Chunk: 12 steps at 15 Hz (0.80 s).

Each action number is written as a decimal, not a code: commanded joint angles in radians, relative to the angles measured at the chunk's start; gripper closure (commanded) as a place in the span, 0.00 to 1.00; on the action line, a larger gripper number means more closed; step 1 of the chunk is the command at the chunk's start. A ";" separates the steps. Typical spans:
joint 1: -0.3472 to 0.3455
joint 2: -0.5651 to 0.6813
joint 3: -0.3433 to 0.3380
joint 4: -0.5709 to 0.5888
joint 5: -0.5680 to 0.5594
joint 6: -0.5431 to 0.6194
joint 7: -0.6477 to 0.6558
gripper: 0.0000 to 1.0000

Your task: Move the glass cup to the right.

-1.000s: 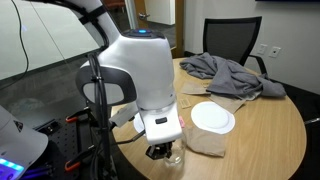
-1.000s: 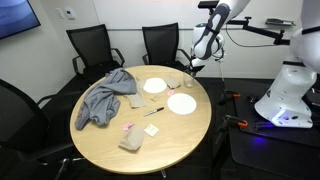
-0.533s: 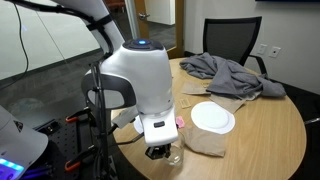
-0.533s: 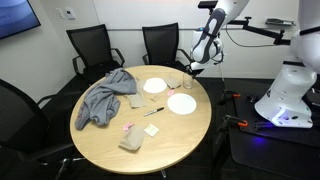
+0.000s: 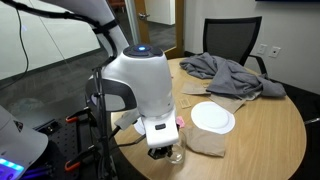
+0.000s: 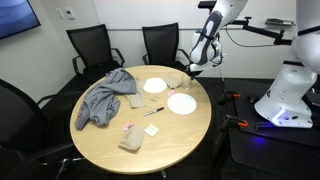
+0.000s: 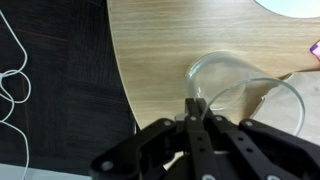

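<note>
The glass cup [image 7: 232, 82] is a small clear tumbler that stands near the edge of the round wooden table [image 7: 170, 40]. In the wrist view my gripper [image 7: 196, 104] comes in from the bottom, its two fingers pressed together on the cup's near wall. In an exterior view the cup [image 5: 175, 157] shows just under the gripper [image 5: 160, 152], partly hidden by the arm's white body. In the other view the gripper [image 6: 190, 72] hangs over the table's far edge, where the cup [image 6: 186, 82] is barely visible.
Two white plates [image 6: 182, 103] [image 6: 154, 86] [image 5: 213, 117] lie close by; one shows beside the arm. A tan napkin [image 5: 208, 143] lies next to the cup. A grey cloth [image 5: 230, 72] is heaped further off. Black chairs [image 6: 88, 45] ring the table. Cables [image 7: 15, 80] lie on the dark floor.
The arm has sunk a little lower with the cup. The other things have not moved.
</note>
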 commanded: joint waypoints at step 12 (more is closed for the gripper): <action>0.029 -0.251 -0.055 -0.111 -0.064 -0.021 -0.117 0.00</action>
